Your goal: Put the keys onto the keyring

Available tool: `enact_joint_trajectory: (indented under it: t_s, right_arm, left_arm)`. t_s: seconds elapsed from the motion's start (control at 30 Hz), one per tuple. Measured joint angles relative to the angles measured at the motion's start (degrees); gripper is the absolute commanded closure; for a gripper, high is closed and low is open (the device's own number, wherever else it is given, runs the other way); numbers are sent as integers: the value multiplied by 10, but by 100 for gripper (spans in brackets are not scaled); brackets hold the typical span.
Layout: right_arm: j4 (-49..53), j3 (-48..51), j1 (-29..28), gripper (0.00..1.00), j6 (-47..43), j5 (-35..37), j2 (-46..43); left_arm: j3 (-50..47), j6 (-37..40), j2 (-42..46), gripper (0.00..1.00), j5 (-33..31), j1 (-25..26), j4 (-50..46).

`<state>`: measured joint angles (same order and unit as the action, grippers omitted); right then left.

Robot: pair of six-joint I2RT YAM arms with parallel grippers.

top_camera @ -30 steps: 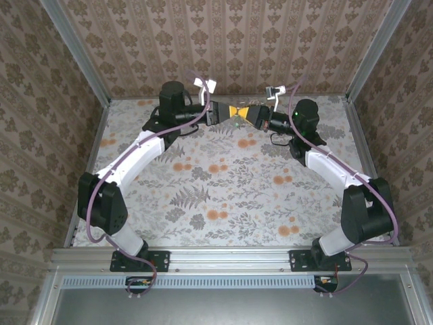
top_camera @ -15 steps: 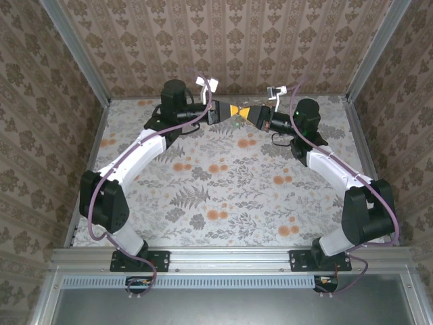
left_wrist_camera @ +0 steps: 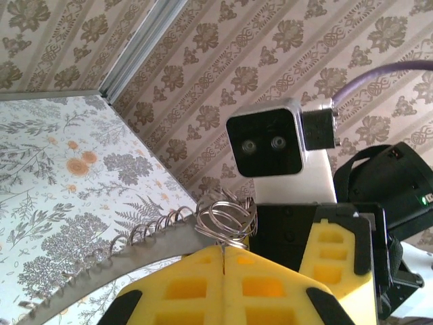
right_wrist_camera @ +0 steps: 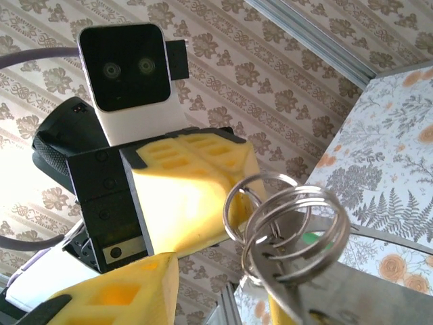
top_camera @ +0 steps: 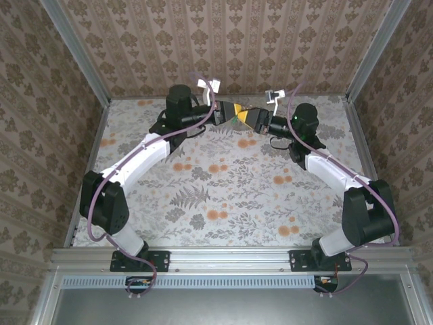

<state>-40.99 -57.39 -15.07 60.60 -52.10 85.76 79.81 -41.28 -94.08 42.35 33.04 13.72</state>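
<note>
Clenching the silvery coiled-wire keyring point(left_wrist_camera: 226, 218), your left gripper point(top_camera: 232, 110) sits upper centre. Your right gripper's point(top_camera: 249, 116) hold: I cannot tell.

a table top point(top_camera: 223, 183) lies under a pale sheet printed with grey ferns and orange blossoms. three walls rise around it: the back wall point(top_camera: 230, 47), the left wall point(top_camera: 34, 135) and the right wall point(top_camera: 402, 108), all papered in beige-brown damask stripes. aluminium posts point(top_camera: 76, 54) stand in the two far corners. an aluminium rail point(top_camera: 230, 259) runs along the near edge, with a dark grey panel point(top_camera: 230, 308) just below it. the light is soft and even.
</note>
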Motion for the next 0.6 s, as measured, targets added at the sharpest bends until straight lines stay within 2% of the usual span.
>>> enact_joint_trajectory:
  t_s: [0.1,0.13,0.23,0.33,0.6]
  right_arm:
    - [-9,10,-4,63,0,8,-1]
    - [-10,12,-5,66,0,10,-1]
    - [-13,16,-7,88,-2,20,-1]
    - [-17,17,-8,100,-2,25,-1]
    - [-28,15,-21,100,0,28,-1]
  left_arm:
    - [-8,-11,0,100,-11,1,9]
    - [-10,-15,0,100,-14,2,12]
    - [-14,-23,0,100,-19,3,23]
    - [-14,-27,1,100,-24,5,29]
    - [-28,-32,1,100,-33,6,40]
